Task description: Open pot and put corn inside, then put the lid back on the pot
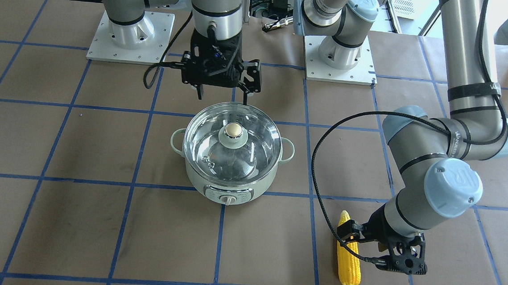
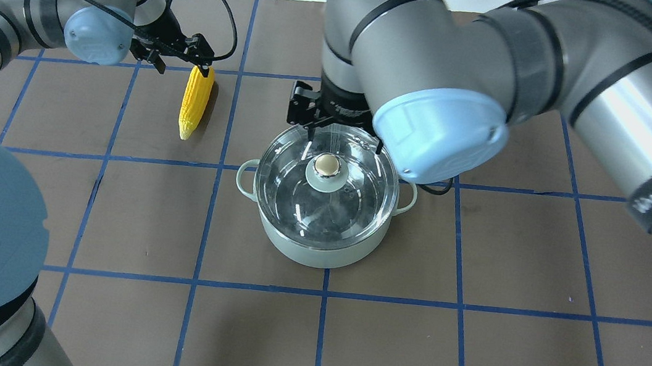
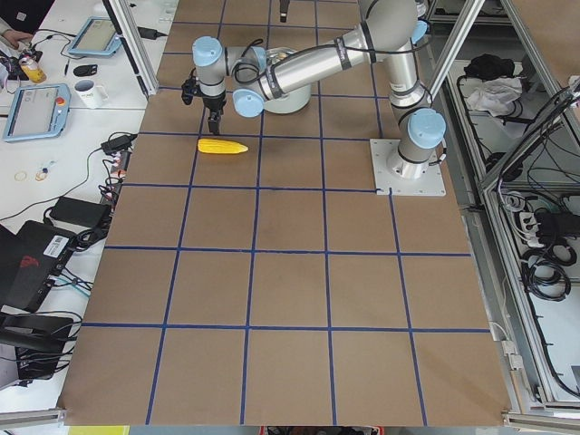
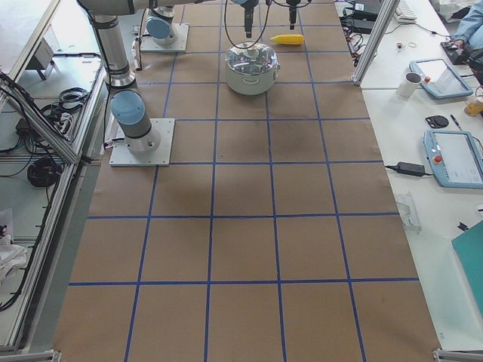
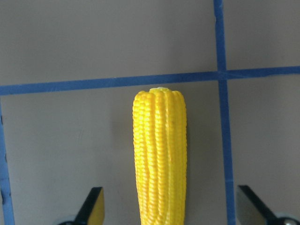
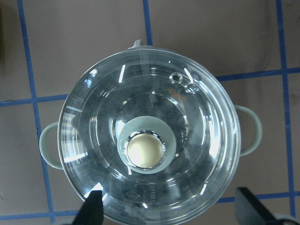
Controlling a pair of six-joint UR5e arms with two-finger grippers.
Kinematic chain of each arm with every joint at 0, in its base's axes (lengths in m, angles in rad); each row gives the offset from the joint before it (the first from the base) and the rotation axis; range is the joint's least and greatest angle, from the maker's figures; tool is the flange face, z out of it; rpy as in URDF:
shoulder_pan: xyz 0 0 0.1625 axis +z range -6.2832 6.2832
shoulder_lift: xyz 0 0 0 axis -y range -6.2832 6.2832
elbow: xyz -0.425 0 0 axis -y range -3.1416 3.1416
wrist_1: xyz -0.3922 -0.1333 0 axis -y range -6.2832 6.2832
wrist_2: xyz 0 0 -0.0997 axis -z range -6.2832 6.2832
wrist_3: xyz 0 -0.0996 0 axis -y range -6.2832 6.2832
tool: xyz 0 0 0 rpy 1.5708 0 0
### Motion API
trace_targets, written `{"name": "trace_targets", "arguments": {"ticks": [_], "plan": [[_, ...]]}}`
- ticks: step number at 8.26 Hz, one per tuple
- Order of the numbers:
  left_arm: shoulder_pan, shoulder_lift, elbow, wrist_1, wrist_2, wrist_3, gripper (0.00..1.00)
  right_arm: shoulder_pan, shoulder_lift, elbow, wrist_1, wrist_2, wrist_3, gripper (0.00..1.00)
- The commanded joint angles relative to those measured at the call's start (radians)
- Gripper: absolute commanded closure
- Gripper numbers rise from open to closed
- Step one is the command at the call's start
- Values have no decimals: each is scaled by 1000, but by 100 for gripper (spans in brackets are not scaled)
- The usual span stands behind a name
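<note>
While lidded, pot (image 2: 317, 254) apart from corn (image 2: 196, 102).

The corn cob (image 5: 159, 159) lies on the tabletop (image 5: 65, 154). The left claw (image 5: 172, 208) spreads wide either side of the cob, clear of it, and a blue tape line (image 5: 93, 85) runs just past the cob's end.

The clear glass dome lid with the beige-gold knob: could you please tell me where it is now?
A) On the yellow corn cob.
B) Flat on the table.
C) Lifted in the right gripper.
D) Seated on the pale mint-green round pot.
D: the clear glass dome lid sits on the pale mint-green round pot, and the open right gripper above it holds nothing.
</note>
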State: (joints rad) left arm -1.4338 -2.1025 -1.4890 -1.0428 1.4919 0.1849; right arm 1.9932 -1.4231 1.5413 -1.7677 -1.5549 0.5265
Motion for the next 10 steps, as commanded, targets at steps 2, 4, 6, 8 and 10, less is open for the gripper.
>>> {"name": "trace_targets", "arguments": {"ticks": [2, 4, 6, 8, 10], "plan": [[12, -105, -2, 70, -5, 47, 0, 72, 139, 14, -71, -5, 96, 0], [12, -120, 0, 73, -5, 36, 0, 72, 203, 14, -118, -63, 95, 0], [12, -163, 6, 201, -4, 44, 4, 62, 204, 14, -119, -63, 93, 0], [12, -162, 7, 230, -1, 41, 100, 46, 199, 13, -119, -56, 98, 13], [12, -157, 9, 227, 5, 47, 100, 38, 184, 14, -105, -47, 112, 25]]}}
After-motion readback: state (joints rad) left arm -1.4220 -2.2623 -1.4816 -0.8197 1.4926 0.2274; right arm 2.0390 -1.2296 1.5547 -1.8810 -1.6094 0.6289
